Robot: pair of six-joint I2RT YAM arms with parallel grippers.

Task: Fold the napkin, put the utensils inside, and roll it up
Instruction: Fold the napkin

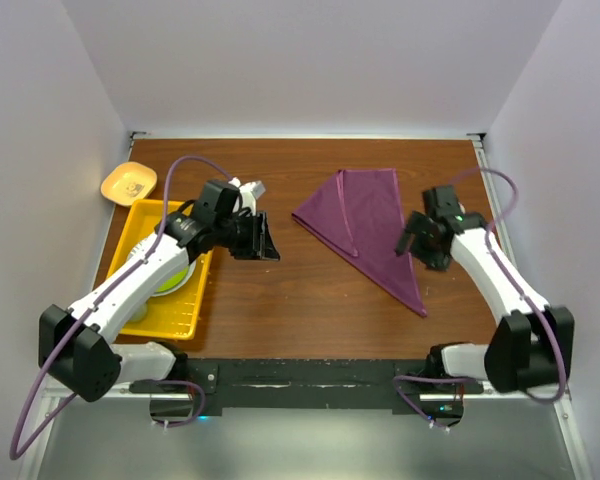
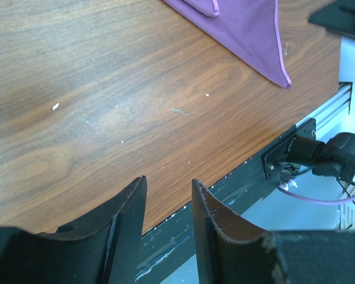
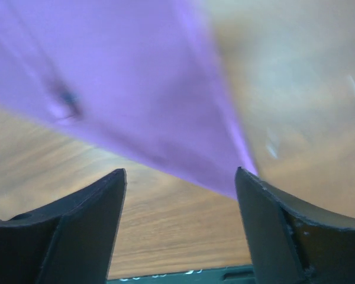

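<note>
While the napkin [image 1: 365,225] lies folded in a triangle on the right half of the table [image 1: 310,300], the right gripper [image 3: 180,174] stands wide open and empty over its near tapering edge; the left gripper [image 2: 168,180], half open and empty, hovers over bare wood.

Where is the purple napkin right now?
Top view: the napkin lies folded on the right side of the table, beside the right gripper.
</note>
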